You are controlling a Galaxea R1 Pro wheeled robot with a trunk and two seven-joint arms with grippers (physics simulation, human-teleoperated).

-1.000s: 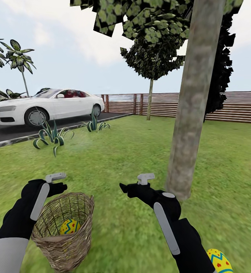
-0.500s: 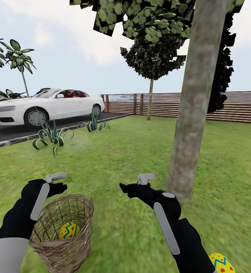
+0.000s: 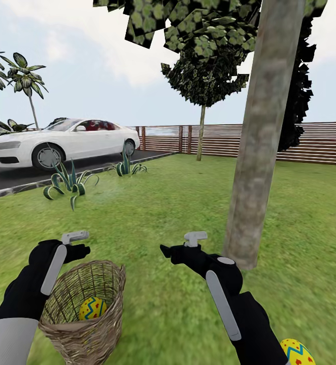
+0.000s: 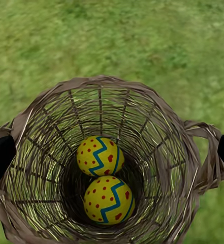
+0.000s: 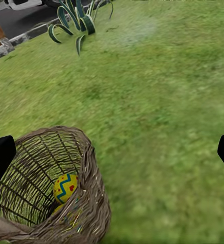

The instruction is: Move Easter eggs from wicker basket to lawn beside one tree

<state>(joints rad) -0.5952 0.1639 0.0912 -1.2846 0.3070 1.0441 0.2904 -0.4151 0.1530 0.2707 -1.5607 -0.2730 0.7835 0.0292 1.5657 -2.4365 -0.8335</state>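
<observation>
Wicker, brown and open-woven, forms the basket (image 3: 84, 309) that stands on the lawn (image 3: 158, 213) in front of me, tilted a little, its mouth leaning toward my left arm. My left tool (image 3: 74, 238) hovers just above the basket's far rim. In the left wrist view the two dark fingertips (image 4: 1, 157) sit spread wide at either side of the rim, so this tool is released and empty. My right tool (image 3: 194, 238) hangs over bare grass between the basket and the thick grey-brown tree trunk (image 3: 259, 152). Its fingertips (image 5: 0, 157) also stand far apart with nothing between them.

Two Easter eggs lie at the bottom of the basket, touching each other: one egg (image 4: 100, 156) higher in the left wrist view and a second egg (image 4: 109, 200) beside it. Both are yellow with red dots and a blue-green zigzag band. Each seems to lie on its side, long axis roughly level with the basket floor, though the exact direction of the narrow ends is hard to tell. A third egg (image 3: 296, 351) rests on the grass near the foot of the tree, by my right elbow.

I judge the task about one third done. The step in hand is fetching the second egg. The next move calls for lowering the left tool straight into the basket, closing across an egg's narrow width without snagging the weave.
</observation>
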